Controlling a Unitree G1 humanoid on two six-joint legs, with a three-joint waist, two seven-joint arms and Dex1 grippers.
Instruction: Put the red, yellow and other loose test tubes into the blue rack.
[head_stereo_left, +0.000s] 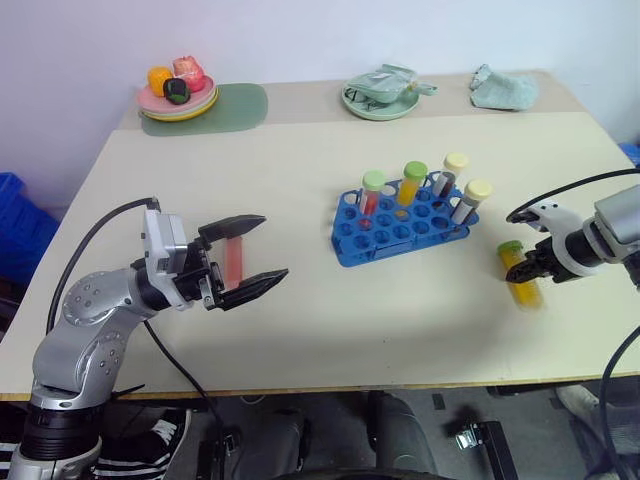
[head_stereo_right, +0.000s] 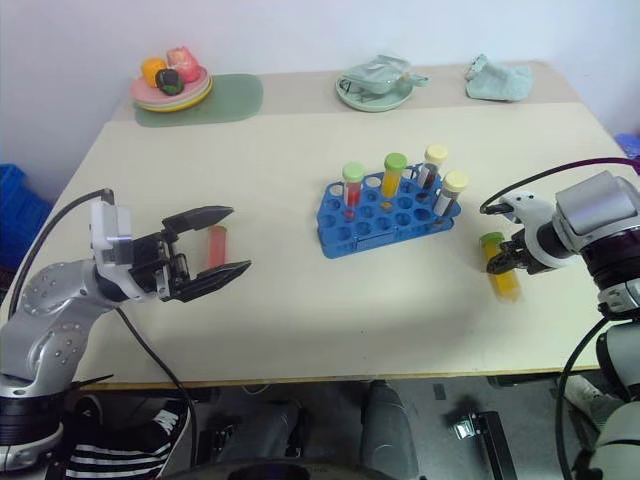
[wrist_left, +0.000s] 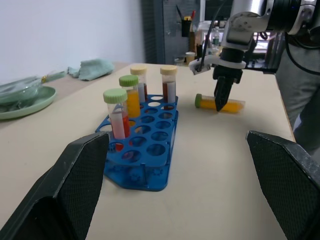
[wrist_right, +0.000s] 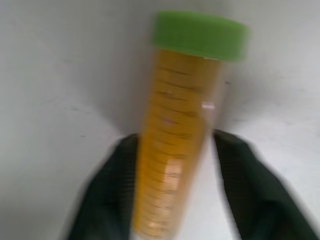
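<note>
A yellow test tube (head_stereo_left: 524, 288) with a green cap lies on the table right of the blue rack (head_stereo_left: 395, 246). My right gripper (head_stereo_left: 527, 268) points down on it, and its fingers (wrist_right: 107, 190) are closing on the tube's body (wrist_right: 180, 125). The rack holds several capped tubes standing upright: red, yellow and two dark ones. A red test tube (head_stereo_left: 235, 262) lies flat on the table at the left. My left gripper (head_stereo_left: 273, 246) hovers above it, open and holding nothing, pointing toward the rack.
At the back of the table stand a plate of toy fruit (head_stereo_left: 178, 95) on a green mat (head_stereo_left: 240, 108), a green plate with a cloth (head_stereo_left: 380, 98), and another cloth (head_stereo_left: 503, 90). A blue crate (head_stereo_left: 15, 225) sits off the table's left side.
</note>
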